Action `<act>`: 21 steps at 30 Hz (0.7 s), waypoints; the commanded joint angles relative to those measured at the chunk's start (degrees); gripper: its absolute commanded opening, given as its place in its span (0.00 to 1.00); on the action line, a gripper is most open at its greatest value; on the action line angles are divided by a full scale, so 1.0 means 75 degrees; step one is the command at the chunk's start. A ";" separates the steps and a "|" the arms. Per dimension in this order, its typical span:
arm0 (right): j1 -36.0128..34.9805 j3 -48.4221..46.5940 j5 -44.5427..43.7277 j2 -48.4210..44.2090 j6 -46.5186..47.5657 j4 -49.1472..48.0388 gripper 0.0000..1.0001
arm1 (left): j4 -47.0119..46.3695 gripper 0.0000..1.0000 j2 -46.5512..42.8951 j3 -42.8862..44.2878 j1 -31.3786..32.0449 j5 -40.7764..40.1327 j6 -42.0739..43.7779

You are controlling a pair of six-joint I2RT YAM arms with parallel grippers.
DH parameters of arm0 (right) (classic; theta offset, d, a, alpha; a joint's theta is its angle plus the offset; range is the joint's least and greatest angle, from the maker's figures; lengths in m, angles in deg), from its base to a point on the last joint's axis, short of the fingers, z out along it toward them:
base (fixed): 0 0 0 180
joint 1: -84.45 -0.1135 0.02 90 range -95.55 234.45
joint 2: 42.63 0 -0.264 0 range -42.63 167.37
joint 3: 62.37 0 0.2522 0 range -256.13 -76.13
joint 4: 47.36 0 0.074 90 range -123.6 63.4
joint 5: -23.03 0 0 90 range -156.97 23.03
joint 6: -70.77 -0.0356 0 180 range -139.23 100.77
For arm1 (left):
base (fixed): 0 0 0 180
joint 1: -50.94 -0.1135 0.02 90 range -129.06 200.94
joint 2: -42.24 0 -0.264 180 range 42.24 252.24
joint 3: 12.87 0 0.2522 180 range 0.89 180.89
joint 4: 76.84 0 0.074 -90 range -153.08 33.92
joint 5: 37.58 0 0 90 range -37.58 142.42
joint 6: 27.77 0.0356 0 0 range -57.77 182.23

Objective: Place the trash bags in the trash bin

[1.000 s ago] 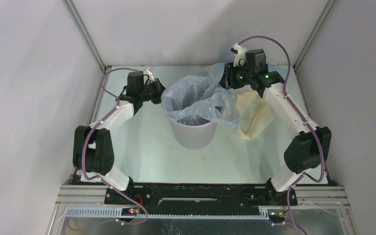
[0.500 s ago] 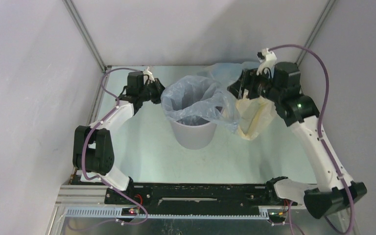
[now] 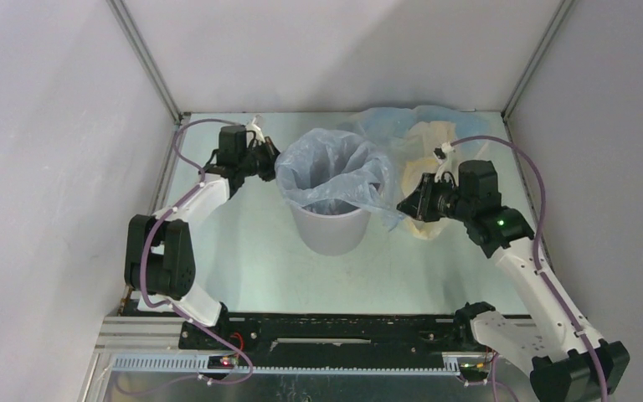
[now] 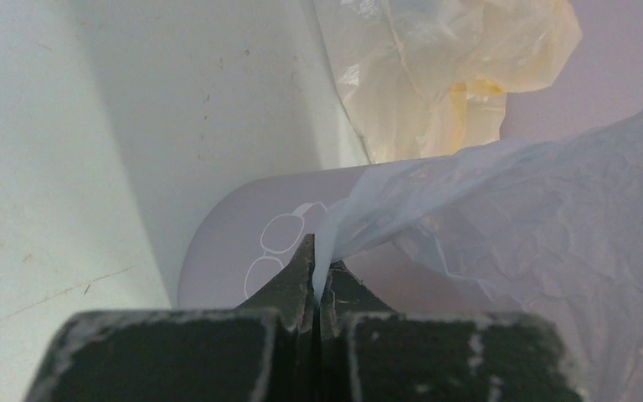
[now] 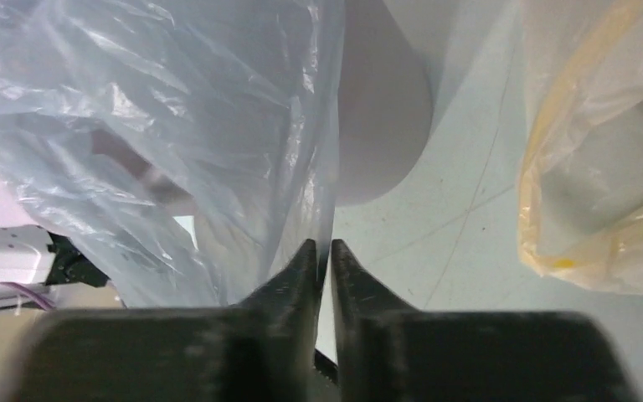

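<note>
The light grey trash bin [image 3: 331, 230] stands mid-table, with a pale blue-grey trash bag [image 3: 331, 172] draped over its mouth. At the bin's left rim my left gripper [image 3: 270, 159] is shut on that bag's edge; in the left wrist view the film [image 4: 536, 209] runs into the closed tips of the left gripper [image 4: 312, 251] beside the bin wall [image 4: 234, 243]. By the bag's hanging right flap sits my right gripper [image 3: 403, 205]. In its wrist view the right gripper [image 5: 324, 244] shows only a thin slit, and the film's edge [image 5: 176, 109] enters it.
A cream-yellow trash bag [image 3: 431, 163] lies crumpled right of the bin, behind my right wrist, and a pale blue bag [image 3: 393, 121] sits against the back wall. Enclosure walls and metal posts close in on the left, the right and the back.
My right arm swung from the bin's far right rim forward and down to the bag's right flap; its jaws widened, then closed. The left gripper tightened on the bag edge.
</note>
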 commanded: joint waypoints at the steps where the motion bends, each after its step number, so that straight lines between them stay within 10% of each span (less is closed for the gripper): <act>1: 0.0022 0.0430 0.0313 0.0164 -0.0222 -0.0716 0.05 | -0.0045 0.00 -0.0166 -0.0205 0.0062 -0.0093 0.0202; 21: -0.1103 0.1603 -0.0465 0.1967 -0.0121 -0.2114 0.00 | -0.0085 0.00 -0.0697 -0.0379 0.0111 0.0281 -0.0231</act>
